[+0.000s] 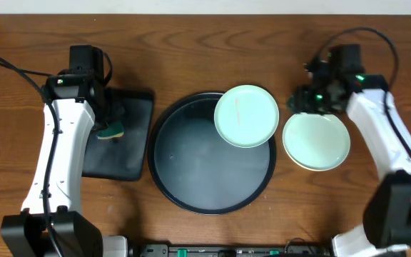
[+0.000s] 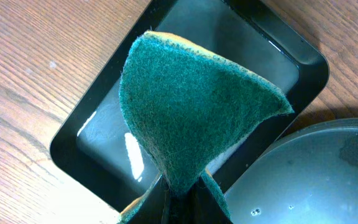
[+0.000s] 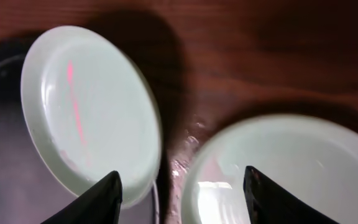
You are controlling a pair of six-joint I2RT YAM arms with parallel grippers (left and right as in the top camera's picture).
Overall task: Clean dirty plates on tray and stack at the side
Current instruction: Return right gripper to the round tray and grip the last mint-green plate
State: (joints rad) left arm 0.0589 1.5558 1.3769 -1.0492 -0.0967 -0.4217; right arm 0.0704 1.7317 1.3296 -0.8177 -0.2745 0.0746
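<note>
So, the large round black tray with the raised rim [image 1: 164, 153] is parked mid-worktop, with its glossy dark grey floor on show. A small round pale mint green plate [image 1: 246, 116] is perched over the tray's upper right rim, partly inside it and partly hanging past the edge. A thin pink streak [image 1: 238, 111] is smeared across that plate, and it's picked up clearly from the right wrist as well.

Just right of the tray, on the brown wooden worktop [image 1: 191, 50], a second pale mint green plate [image 1: 316, 139] is stacked on a pale yellow plate [image 1: 312, 169]. Only a sliver of the yellow rim is shown, at the near edge. From the right wrist, a strip of wood is seen between the two green plates, so they're apart. Whether the stack is touching the tray can't be told.

The right fingers [image 3: 107, 199] are spread wide with nothing gripped, and they're held well up over that gap between the two green plates.

The left fingers [image 2: 213, 208] are clamped on a dark green scouring sponge with a yellow backing [image 2: 197, 106], which is bent into a fold. It's held above the small rectangular black tray [image 2: 272, 50], which is sat just left of the round one.
</note>
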